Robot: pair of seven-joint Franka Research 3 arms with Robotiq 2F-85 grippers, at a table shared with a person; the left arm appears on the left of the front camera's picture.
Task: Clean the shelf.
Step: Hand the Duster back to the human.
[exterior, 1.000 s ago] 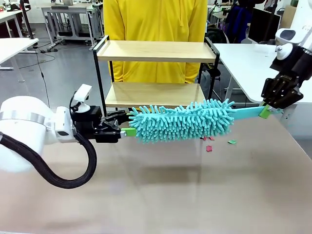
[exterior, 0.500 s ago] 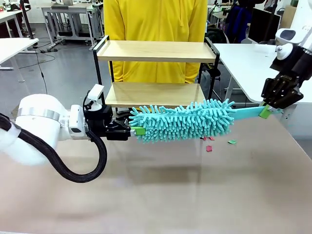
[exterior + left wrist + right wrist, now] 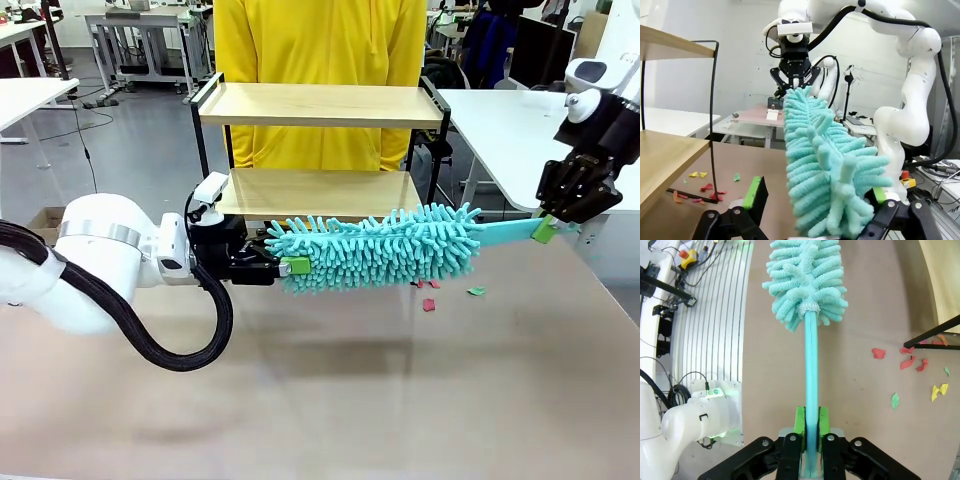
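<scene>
Presumably for a handover, the right gripper [image 3: 545,228] clamps the duster [image 3: 375,248] by its handle, level before the shelf [image 3: 320,105], while the left gripper [image 3: 287,262] spreads wide around its fluffy tip, gripping nothing.

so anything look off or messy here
Yes: small coloured paper scraps lie scattered on the table by the shelf foot. The duster, held by the right gripper, hangs level with its tip between the open left gripper fingers.
</scene>
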